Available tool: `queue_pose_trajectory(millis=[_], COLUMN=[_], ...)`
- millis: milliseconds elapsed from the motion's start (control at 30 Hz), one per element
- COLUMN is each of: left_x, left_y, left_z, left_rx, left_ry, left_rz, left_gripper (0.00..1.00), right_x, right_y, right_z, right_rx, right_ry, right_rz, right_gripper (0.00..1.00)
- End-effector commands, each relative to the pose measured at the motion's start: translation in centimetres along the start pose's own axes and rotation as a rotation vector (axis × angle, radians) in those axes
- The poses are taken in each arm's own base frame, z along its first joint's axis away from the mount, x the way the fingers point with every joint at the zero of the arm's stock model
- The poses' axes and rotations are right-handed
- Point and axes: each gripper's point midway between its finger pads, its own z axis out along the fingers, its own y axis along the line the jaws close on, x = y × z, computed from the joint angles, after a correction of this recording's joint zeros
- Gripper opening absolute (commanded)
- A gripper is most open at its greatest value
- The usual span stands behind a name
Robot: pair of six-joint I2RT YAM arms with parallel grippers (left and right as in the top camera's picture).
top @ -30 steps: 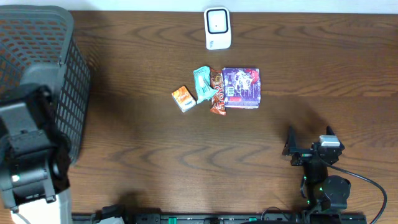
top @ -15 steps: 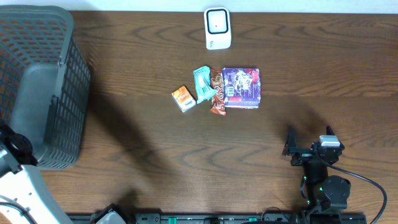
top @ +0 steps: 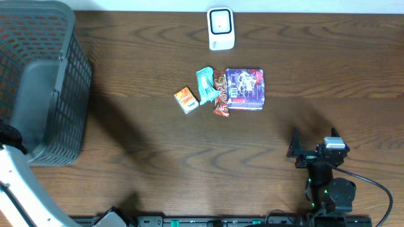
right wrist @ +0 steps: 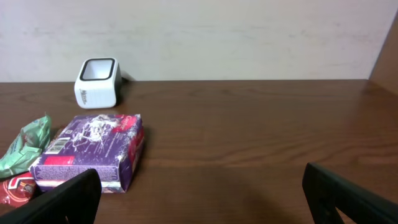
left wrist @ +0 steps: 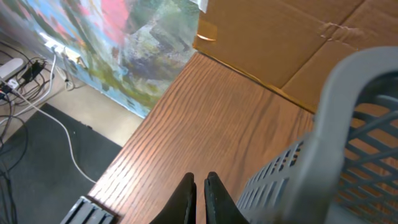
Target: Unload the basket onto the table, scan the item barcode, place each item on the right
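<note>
Several items lie together mid-table: a purple box (top: 245,89), a teal packet (top: 205,84), a brown-red wrapper (top: 219,98) and a small orange box (top: 186,99). A white barcode scanner (top: 221,28) stands behind them at the far edge. My right gripper (top: 314,133) rests near the front right, open and empty, facing the purple box (right wrist: 93,149) and the scanner (right wrist: 97,82). In the left wrist view my left gripper (left wrist: 199,185) is shut on nothing, above the table's left end beside the basket.
A large grey mesh basket (top: 38,82) fills the far left of the table, and its wall (left wrist: 348,124) is close to my left fingers. My left arm's white link (top: 12,189) shows at the lower left edge. Cardboard (left wrist: 292,37) and floor cables (left wrist: 25,68) lie past the table end.
My left arm has drawn back from over the basket toward the lower left corner and mostly left the overhead view. The right arm and the items have not moved.
</note>
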Motion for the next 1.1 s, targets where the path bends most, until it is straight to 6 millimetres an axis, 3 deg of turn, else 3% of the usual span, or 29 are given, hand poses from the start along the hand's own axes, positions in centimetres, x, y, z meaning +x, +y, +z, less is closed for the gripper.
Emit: queue_pose_trajectory(millis=[0, 133, 300, 667, 833, 900, 967, 1033, 1067], left_x=[5.3, 6.4, 6.0, 1.6, -0.2, -0.6, -0.3, 0.5, 1.4], left_y=[-1.3, -2.3, -2.9, -1.7, -0.5, -0.3, -1.5, -4.0, -6.0], left_z=[1.7, 1.4, 1.3, -2.6, -5.0, -6.1, -8.3, -11.2, -14.0], left_rx=[0.01, 0.062, 0.09, 0.218, 0.303, 0.346, 0.469, 0.656, 0.819], left_ry=[0.196, 0.26, 0.245, 0.149, 0.119, 0.111, 0.137, 0.157, 0.16], left_rz=[0.122, 0.113, 0.153, 0.032, -0.034, -0.051, -0.05, 0.069, 0.195], left_gripper=[0.08, 0.08, 0.08, 0.08, 0.16, 0.17, 0.17, 0.17, 0.17], right_x=[0.1, 0.1, 0.1, 0.1, 0.1, 0.1, 0.1, 0.1, 0.1], right_y=[-0.1, -0.1, -0.1, -0.1, -0.1, -0.1, -0.1, -0.1, -0.1], right_z=[0.0, 0.0, 0.0, 0.0, 0.0, 0.0, 0.0, 0.0, 0.0], right_rx=[0.003, 0.003, 0.004, 0.003, 0.003, 0.003, 0.003, 0.003, 0.003], right_ry=[0.0, 0.0, 0.0, 0.0, 0.0, 0.0, 0.0, 0.0, 0.0], right_rz=[-0.014, -0.014, -0.014, -0.014, -0.014, -0.014, -0.014, -0.014, -0.014], right_gripper=[0.99, 0.99, 0.99, 0.99, 0.99, 0.99, 0.99, 0.99, 0.99])
